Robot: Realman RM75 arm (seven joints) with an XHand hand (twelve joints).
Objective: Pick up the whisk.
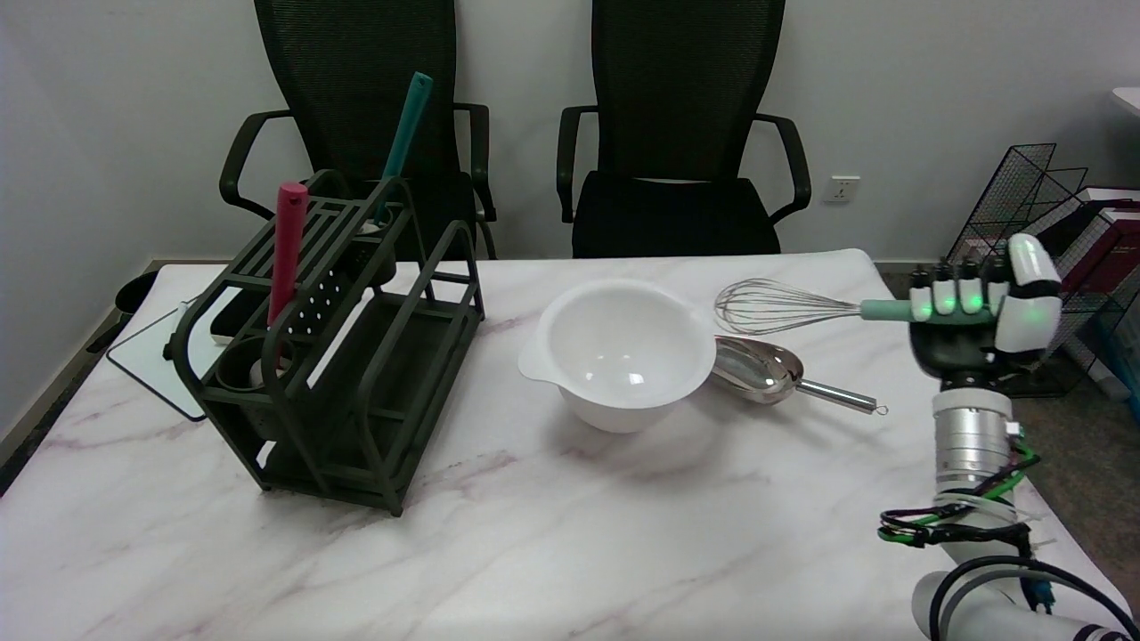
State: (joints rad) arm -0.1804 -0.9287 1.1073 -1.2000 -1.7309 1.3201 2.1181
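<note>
Whisk: we are seeing the whisk lying level, its wire head pointing left toward the bowl and its pale green handle running right into the hand; it is being held near the table's far right corner, well clear of the marble.
Right hand: the right hand is wrapping its fingers over the handle's end with the thumb standing up on the far side, so we are judging it to be holding the whisk.
Progress: the grasp is looking done; the lift is already well under way.
Scoop: a metal scoop is lying just in front of the whisk, its bowl end tucked beside the mixing bowl.
Bowl: a white mixing bowl is sitting mid-table, just left of the whisk's wires.
Rack: a dark green utensil rack is standing well to the left, holding a pink-handled tool and a teal-handled tool.
Table: the marble table is bearing the scoop, the bowl and the rack.
</note>
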